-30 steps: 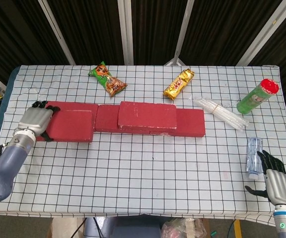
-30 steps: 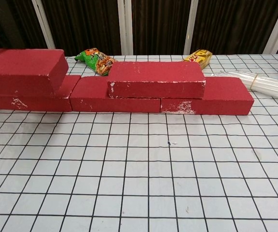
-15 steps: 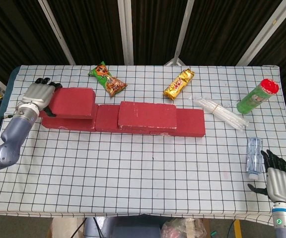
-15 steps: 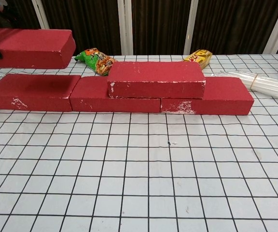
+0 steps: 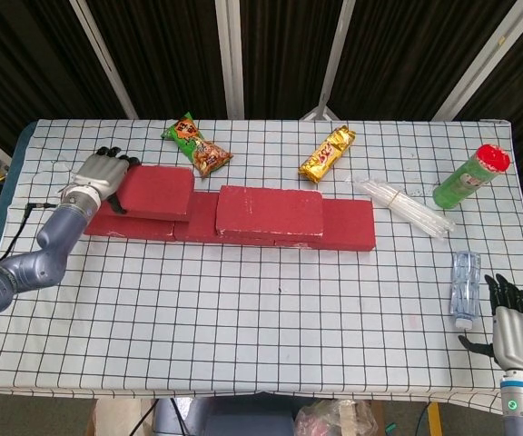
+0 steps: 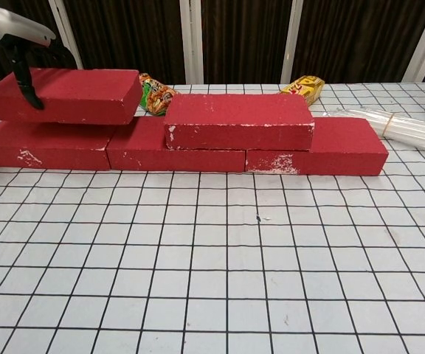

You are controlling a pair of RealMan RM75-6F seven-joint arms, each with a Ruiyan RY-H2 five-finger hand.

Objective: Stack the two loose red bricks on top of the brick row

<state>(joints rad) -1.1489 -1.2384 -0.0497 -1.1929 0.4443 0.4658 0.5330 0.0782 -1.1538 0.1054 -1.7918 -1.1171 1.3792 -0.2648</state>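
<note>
So quick update: over the last second I've carried the second loose brick (image 5: 155, 192) across and slightly down over the row's left end. My left hand (image 5: 101, 175) is clamped around the brick's outer end, thumb down the front face in the chest view and fingers over the top. A second ago it was already raised over the row's left end; half a second ago it was up in the air; now it sits just above the leftmost row brick, and I honestly can't tell if it's touching down yet or hovering a hair over it.

The first stacked brick (image 5: 270, 213) is already on the row, just beside the one I'm holding, and hasn't budged.

My right hand (image 5: 514, 332) is well away from the row at the near edge, fingers spread, holding nothing, parked just beside a plastic bottle (image 5: 464, 289).

My read: the task's nearly done. What's left is settling this brick flat, squared up with the row, then letting go without dragging it sideways.
</note>
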